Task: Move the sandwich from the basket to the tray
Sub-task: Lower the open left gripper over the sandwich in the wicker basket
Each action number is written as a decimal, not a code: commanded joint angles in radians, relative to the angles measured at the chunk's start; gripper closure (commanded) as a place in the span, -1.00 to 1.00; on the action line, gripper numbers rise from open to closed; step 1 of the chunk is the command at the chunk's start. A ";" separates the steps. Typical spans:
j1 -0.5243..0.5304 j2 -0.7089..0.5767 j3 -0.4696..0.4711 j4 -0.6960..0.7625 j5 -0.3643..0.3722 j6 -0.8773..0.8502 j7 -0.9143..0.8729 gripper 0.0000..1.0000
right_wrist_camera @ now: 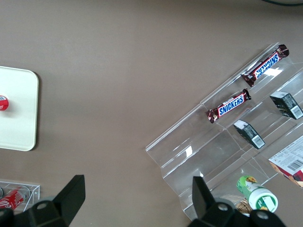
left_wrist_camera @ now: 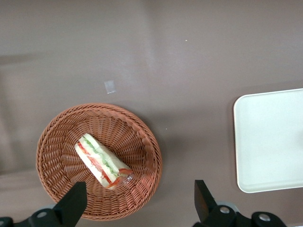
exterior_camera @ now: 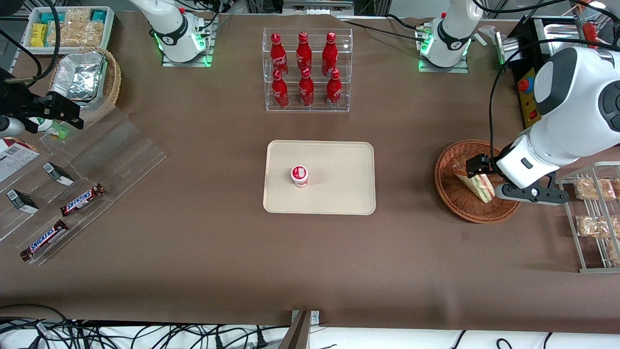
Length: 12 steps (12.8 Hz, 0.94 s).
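White Franka arm with a black two-finger gripper (exterior_camera: 489, 182)

The working arm has glossy white rounded shells with dark grey joint caps and a grey ring at the wide joint; a black cable loops from its wrist up toward the base. Its base, a white cylinder with a black band, sits on a metal plate lit green at the foot. A black camera block is mounted at the wrist, and a black bar with a silver screw head runs beneath. In the wrist view the fingers (left_wrist_camera: 73, 201) are matte black wedges, set wide apart, with round silver screws at their roots.
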 commanded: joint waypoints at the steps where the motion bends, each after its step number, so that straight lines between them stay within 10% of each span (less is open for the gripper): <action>1: -0.012 0.019 -0.004 0.037 -0.011 -0.029 0.017 -1.00; 12: 0.019 0.151 0.057 -0.031 0.093 0.077 -0.668 -1.00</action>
